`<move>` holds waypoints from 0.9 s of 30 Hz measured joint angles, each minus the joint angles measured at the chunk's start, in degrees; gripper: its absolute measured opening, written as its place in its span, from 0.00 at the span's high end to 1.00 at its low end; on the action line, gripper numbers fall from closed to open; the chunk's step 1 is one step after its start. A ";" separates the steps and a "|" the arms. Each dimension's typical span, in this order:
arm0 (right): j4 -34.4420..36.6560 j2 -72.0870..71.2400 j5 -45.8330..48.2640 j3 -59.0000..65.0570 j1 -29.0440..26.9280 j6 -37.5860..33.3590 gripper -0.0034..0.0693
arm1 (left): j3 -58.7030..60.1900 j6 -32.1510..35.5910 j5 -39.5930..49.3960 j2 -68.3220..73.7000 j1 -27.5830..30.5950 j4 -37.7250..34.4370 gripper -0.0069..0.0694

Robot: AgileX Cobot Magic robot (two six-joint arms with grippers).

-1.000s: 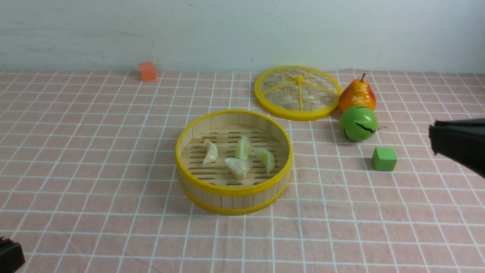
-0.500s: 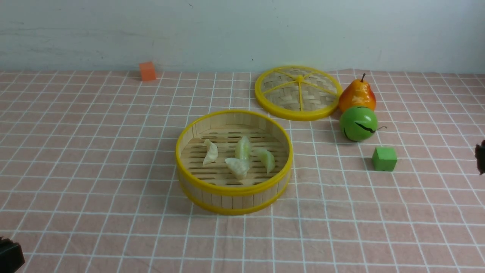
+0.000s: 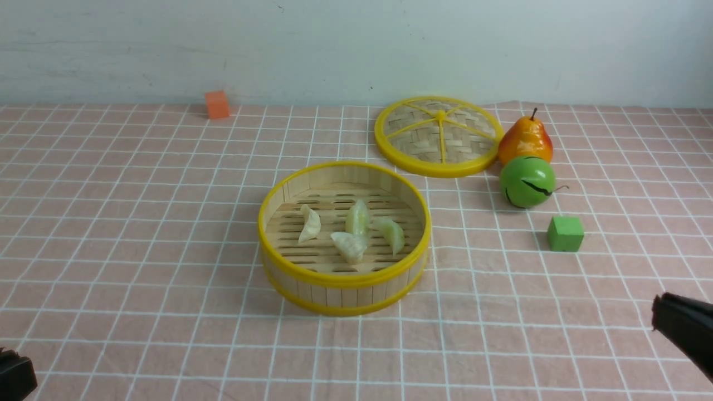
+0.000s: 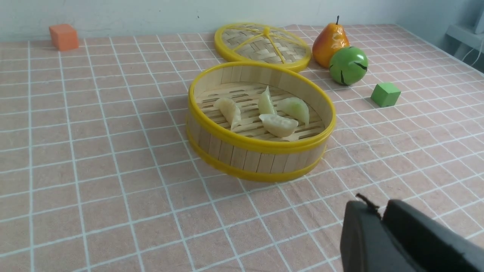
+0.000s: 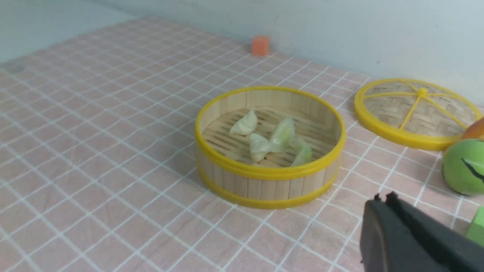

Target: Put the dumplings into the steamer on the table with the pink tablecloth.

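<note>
Four pale cream-green crescent dumplings lie clustered on the slatted floor of the round bamboo steamer with yellow rims, which sits mid-table on the pink tablecloth with thin white grid lines. From the steamer we see the flat woven yellow-rimmed lid at one o'clock, with an orange-yellow toy pear and a green ball-shaped toy fruit just beside its rim, and a small green cube at three o'clock. A small orange cube stands at eleven o'clock by the wall. Our black left hand at seven o'clock shows tips slightly apart and black right hand at four o'clock shows tips pressed together, both holding nothing. Open cloth surrounds the steamer's near edge.
</note>
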 joint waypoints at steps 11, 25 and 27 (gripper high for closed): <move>5.52 -18.16 -1.61 16.82 -29.21 0.00 0.98 | 0.00 0.00 0.00 0.00 0.00 0.00 0.81; 6.52 -24.39 14.82 19.80 -35.02 0.00 0.98 | 0.05 0.00 0.06 0.00 0.00 0.05 0.81; 6.52 -24.39 14.94 19.78 -35.02 0.00 0.98 | 0.05 0.00 0.06 0.00 0.00 0.05 0.81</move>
